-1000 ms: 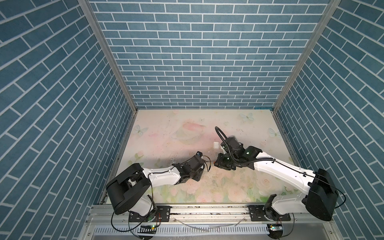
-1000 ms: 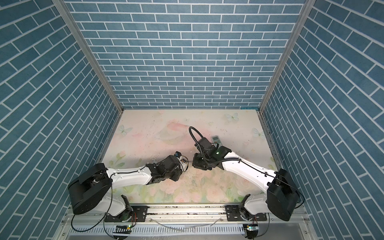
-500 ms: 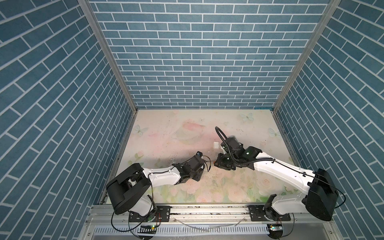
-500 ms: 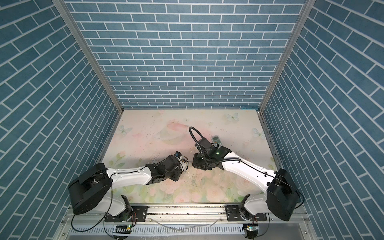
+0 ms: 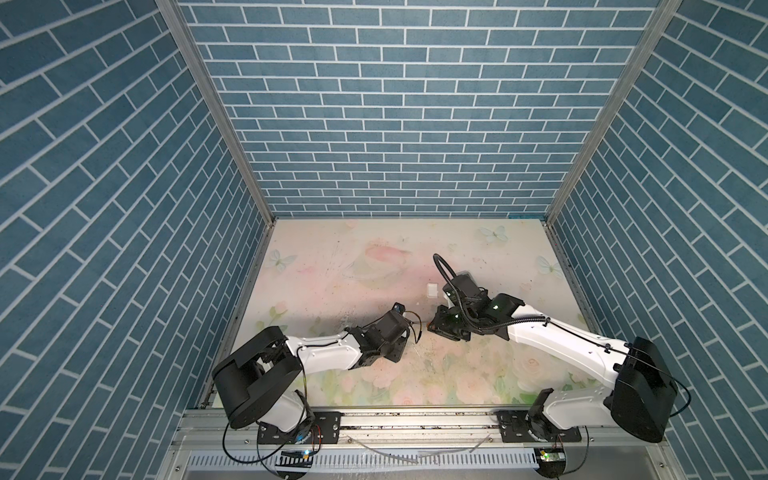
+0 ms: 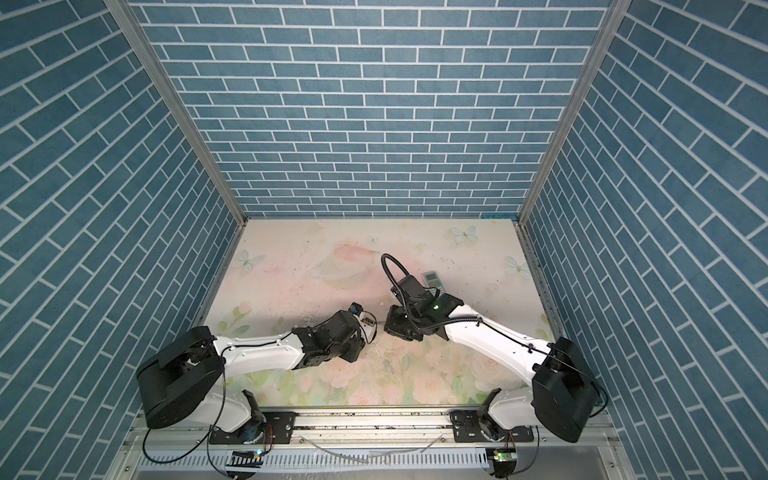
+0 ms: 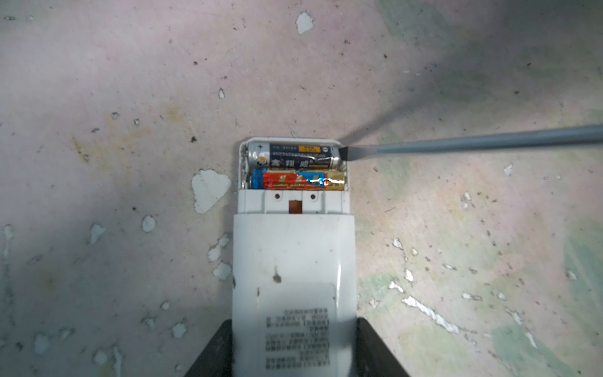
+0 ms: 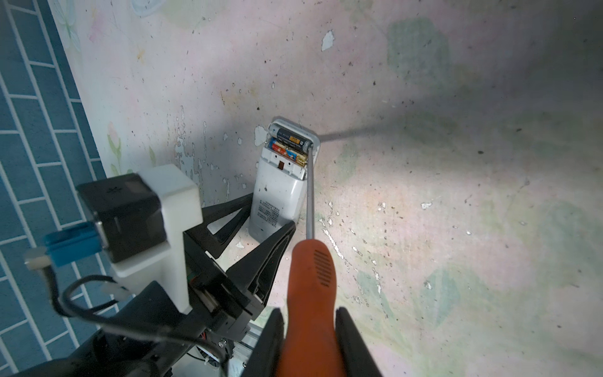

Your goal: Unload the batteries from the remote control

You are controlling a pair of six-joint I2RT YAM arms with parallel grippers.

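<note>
Found nothing shifted: left fingers (image 7: 208,354) clamped on remote control (image 7: 293,261), right fingers (image 8: 354,342) clamped on screwdriver (image 8: 310,280), its tip at one end of the batteries (image 7: 295,156), both seated in the remote control's open bay, prying judged pending.

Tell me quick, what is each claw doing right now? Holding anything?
Left claw: closed, holding the white remote.
Right claw: closed, holding the orange screwdriver by its handle.

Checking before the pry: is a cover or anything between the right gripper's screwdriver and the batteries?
Nothing visible. The remote control bay is open, both batteries bare; the screwdriver tip sits at the dark battery.
</note>
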